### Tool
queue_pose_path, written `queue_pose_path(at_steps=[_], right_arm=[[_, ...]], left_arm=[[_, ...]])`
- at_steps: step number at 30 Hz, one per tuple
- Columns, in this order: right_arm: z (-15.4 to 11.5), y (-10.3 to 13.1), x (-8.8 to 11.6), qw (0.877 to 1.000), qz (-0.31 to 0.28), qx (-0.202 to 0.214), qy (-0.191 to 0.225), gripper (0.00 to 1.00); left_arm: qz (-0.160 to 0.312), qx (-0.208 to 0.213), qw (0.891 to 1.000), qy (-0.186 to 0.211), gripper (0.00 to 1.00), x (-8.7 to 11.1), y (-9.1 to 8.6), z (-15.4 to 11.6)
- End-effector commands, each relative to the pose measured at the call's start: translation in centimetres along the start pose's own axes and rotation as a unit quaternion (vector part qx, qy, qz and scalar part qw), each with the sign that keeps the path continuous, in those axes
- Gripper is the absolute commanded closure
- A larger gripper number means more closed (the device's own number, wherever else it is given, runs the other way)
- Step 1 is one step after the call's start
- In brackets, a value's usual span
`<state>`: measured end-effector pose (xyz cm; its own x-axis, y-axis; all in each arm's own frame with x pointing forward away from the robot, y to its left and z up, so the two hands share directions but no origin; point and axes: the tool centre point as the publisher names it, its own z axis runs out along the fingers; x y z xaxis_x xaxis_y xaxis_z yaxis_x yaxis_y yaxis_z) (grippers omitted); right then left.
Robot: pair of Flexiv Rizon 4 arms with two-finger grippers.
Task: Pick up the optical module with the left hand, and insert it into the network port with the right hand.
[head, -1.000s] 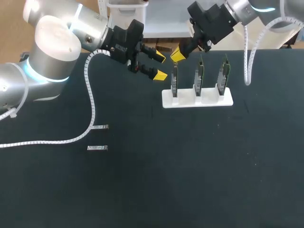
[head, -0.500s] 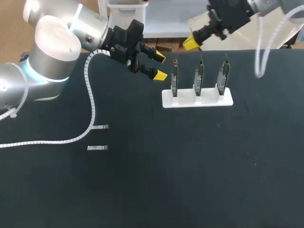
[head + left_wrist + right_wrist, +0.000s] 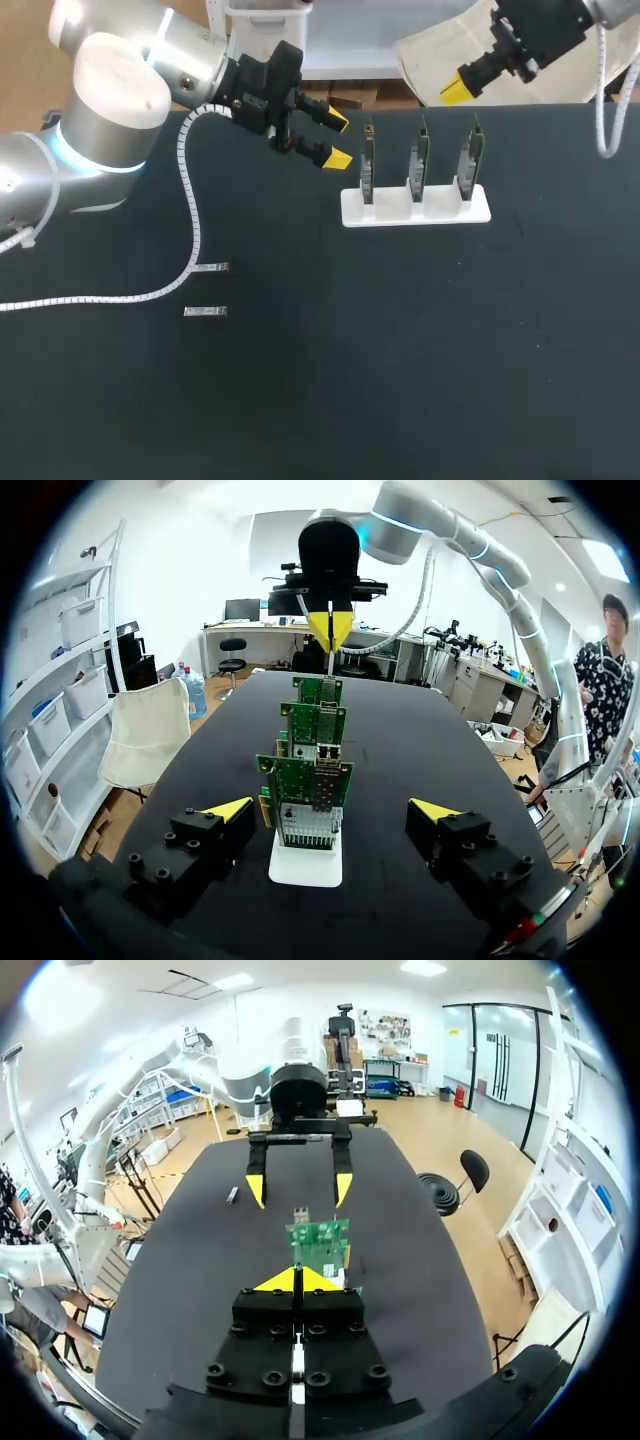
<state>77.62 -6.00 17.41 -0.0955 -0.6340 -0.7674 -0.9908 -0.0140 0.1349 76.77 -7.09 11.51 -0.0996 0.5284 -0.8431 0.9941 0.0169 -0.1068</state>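
Note:
Two small silver optical modules (image 3: 211, 267) (image 3: 205, 312) lie flat on the black table at the left, seen far off as one module (image 3: 232, 1195) in the right wrist view. Three green network boards (image 3: 418, 160) stand upright in a white holder (image 3: 350, 208). My left gripper (image 3: 336, 139) hovers open just left of the boards, holding nothing; in its own view the left gripper (image 3: 333, 810) frames the nearest board's metal port (image 3: 310, 825). My right gripper (image 3: 455, 92) hangs shut and empty behind the boards at the back right; its tips (image 3: 297, 1280) meet in its own view.
A white corrugated cable (image 3: 190, 215) from my left arm trails across the table's left side, close to the modules. The holder (image 3: 305, 860) is the only upright obstacle. Bare black tabletop (image 3: 400, 360) spreads across the front and right.
My right gripper has drawn away from the leftmost board, rising and moving right toward the back right edge. The left arm, boards and modules have stayed put.

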Motion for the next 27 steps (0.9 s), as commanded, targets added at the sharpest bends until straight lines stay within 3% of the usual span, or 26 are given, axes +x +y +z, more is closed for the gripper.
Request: queue_pose_path(at_steps=[1,18,25,26,27], right_arm=[[-0.22,-0.09,0.64,1.000,0.000,-0.007,-0.002,1.00],[0.00,-0.28,1.54,1.000,0.000,-0.026,-0.007,1.00],[-0.01,-0.28,1.58,1.000,0.005,-0.008,-0.011,1.00],[-0.01,-0.28,1.58,1.000,0.005,-0.008,-0.011,0.71],[-0.01,-0.28,1.58,1.000,0.005,-0.008,-0.011,0.00]], left_arm=[[-0.001,0.000,1.000,0.002,0.00,-0.10,0.04,0.03],[-0.001,0.000,1.000,0.002,0.00,-0.10,0.04,0.03],[-0.001,0.000,1.000,0.002,0.00,-0.10,0.04,0.03],[-0.001,0.000,1.000,0.002,0.00,-0.10,0.04,0.03],[-0.001,0.000,1.000,0.002,0.00,-0.10,0.04,0.03]])
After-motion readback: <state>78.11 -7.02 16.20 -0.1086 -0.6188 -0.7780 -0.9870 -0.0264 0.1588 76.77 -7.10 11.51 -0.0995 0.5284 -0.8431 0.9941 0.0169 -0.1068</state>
